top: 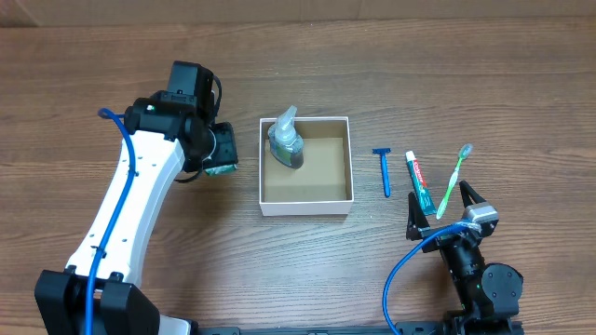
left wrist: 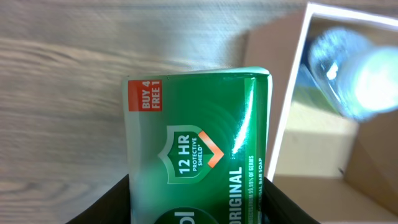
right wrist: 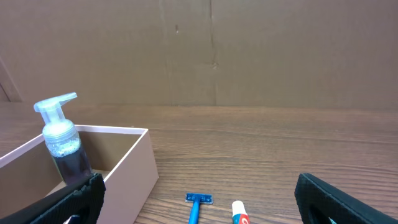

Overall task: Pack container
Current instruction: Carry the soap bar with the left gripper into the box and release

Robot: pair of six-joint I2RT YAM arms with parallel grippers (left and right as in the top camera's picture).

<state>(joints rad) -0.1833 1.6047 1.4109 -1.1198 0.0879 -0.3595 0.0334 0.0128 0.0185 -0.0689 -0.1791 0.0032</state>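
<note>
Container (top: pixel 305 206) sits near the middle of the worktop with a pump bottle (top: pixel 285 141) in its far-left corner. Just beside its left wall, the left gripper (top: pixel 222 154) is clenched on a green soap packet (left wrist: pixel 199 155). Toward the right edge lie a razor (top: pixel 385 172), toothpaste (top: pixel 420 182) and a toothbrush (top: pixel 453 181). In front of them, the right gripper (top: pixel 445 207) is spread and empty.

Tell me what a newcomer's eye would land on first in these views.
The white-walled container sits mid-frame in the overhead view, with a pump bottle in its far-left corner. Just left of it, the left gripper clamps a green soap packet. To the container's right lie a blue razor, toothpaste and a green toothbrush, with the open, empty right gripper on their near side.
</note>
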